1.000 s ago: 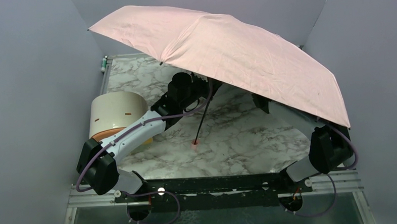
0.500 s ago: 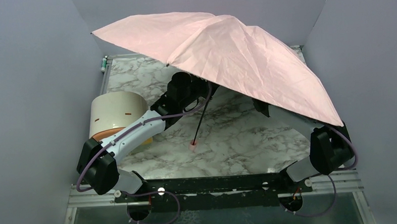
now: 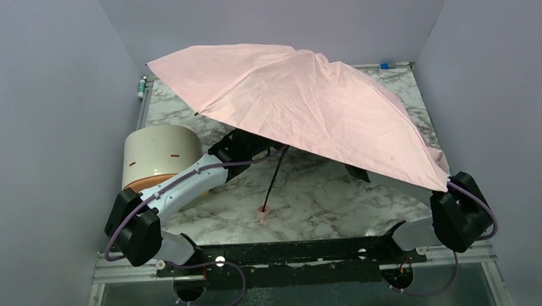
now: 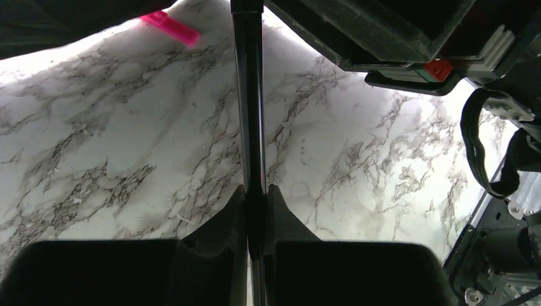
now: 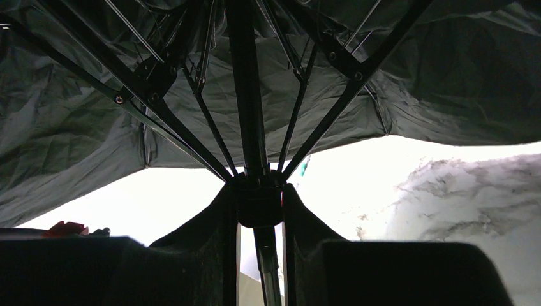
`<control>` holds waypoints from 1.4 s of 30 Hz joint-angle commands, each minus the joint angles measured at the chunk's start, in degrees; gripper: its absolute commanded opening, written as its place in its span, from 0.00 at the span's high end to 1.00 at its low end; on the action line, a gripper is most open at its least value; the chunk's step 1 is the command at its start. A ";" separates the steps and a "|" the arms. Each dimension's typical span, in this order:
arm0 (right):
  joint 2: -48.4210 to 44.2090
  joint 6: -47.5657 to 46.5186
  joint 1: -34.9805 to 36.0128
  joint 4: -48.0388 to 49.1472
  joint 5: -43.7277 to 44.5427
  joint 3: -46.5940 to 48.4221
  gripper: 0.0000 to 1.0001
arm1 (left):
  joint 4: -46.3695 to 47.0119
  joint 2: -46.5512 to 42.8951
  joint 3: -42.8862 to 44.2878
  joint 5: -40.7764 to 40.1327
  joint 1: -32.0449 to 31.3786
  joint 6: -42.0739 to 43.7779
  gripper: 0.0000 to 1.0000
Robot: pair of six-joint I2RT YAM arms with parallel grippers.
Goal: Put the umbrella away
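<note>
We see our left fingers (image 4: pixel 224 220) clamped on the black shaft (image 4: pixel 250 115) of the spread umbrella (image 3: pixel 300 96), centre frame; our right fingers (image 5: pixel 217 220) pinch its runner (image 5: pixel 258 205) over the desk (image 3: pixel 325 192).

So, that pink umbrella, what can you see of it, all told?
The umbrella is open, its pale pink fabric canopy wrinkled and tilted down toward the right. Underneath, the lining is black, with thin black ribs fanning from a hub. Its thin black shaft slants down to a small pink handle that seems to rest on the marble table. The left end effector is shut on the shaft; the right end effector clamps the hub.
</note>
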 commanded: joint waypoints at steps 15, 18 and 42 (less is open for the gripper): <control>-11.74 6.55 -2.68 -17.34 9.90 8.68 0.99 | 13.84 0.03 2.44 5.68 0.33 1.75 0.44; -12.26 5.82 -4.32 -18.26 10.25 10.83 0.99 | 13.86 0.54 2.71 7.42 0.28 1.87 0.39; -14.06 3.32 -5.05 -25.11 -6.89 6.30 0.99 | 13.78 -0.80 2.91 9.15 0.06 2.36 1.00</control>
